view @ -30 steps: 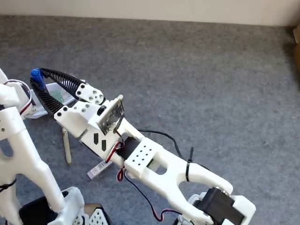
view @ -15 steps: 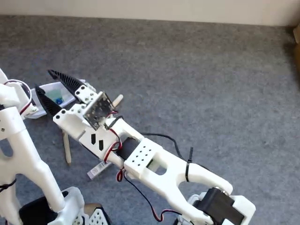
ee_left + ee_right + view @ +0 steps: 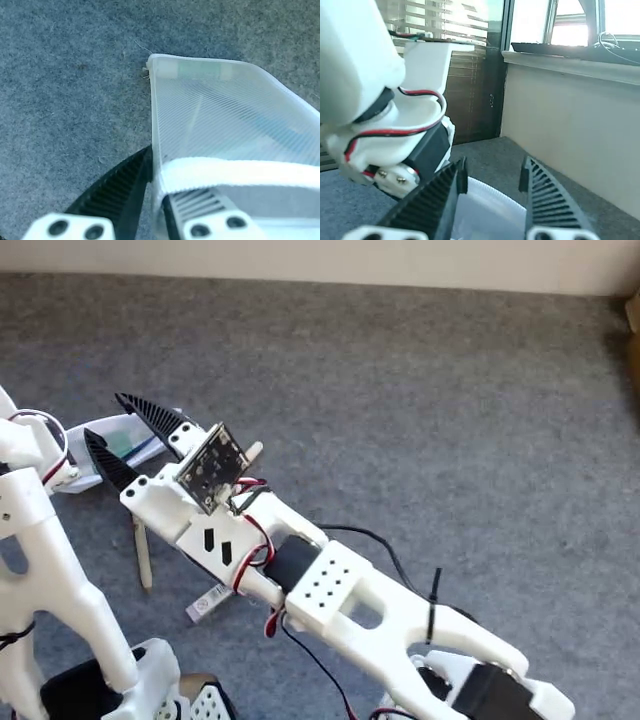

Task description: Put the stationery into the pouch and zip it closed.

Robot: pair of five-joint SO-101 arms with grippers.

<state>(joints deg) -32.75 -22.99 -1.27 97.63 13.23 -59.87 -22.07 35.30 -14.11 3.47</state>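
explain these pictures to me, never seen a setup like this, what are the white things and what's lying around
These are two white robot arms at a grey table. One picture looks down from a fixed camera; the other two come from a camera on each arm's wrist. The left claw is shut on the edge of a see-through pouch. The right claw is open and empty, just above the pouch. A pale stick, maybe a pen, and a small white labelled item lie on the table.

Clear pouch (image 3: 115, 433), loose pen (image 3: 143, 552)
I see the pouch at nine o'clock, the cream pen flat at eight.
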